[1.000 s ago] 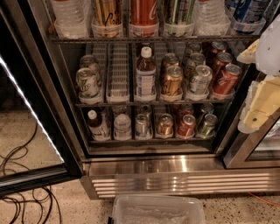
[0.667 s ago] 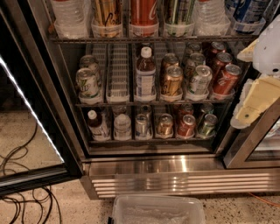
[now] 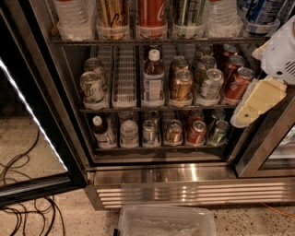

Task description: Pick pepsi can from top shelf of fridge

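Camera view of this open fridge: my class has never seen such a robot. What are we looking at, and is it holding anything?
One camera looks down into an open fridge; where it is mounted isn't known. The white and cream shape at the right edge is the robot's gripper, the end of its single arm, in front of the middle shelf, with nothing seen in it. The top shelf holds bottles and cans in clear cups; the blue pepsi can it must fetch stands far right, above the gripper. A clear plastic bin sits on the floor in front.
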`<action>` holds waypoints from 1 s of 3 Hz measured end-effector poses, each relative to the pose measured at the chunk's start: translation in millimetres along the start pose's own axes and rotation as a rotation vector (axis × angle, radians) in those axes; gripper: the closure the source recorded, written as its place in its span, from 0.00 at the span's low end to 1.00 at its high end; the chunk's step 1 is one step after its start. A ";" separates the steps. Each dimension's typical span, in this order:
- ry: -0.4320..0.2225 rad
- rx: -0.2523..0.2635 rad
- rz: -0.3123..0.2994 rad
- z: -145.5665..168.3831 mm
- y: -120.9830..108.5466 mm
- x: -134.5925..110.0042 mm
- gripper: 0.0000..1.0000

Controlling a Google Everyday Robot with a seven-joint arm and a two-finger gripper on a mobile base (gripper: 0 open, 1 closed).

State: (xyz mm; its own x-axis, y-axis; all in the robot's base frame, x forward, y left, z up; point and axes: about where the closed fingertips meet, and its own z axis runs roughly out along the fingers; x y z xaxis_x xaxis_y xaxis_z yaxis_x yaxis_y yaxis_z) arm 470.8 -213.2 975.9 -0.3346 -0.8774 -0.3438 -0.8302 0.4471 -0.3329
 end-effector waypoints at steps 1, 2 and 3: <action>0.000 -0.001 -0.001 0.1 0.4 -0.1 0.00; -0.044 0.044 -0.029 9.0 -9.5 -24.1 0.00; -0.135 0.152 0.025 3.0 -22.6 -49.9 0.00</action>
State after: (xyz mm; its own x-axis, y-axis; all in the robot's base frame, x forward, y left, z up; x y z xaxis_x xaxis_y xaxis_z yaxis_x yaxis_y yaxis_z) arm 507.6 -179.0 998.0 -0.2835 -0.8389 -0.4646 -0.7420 0.4988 -0.4479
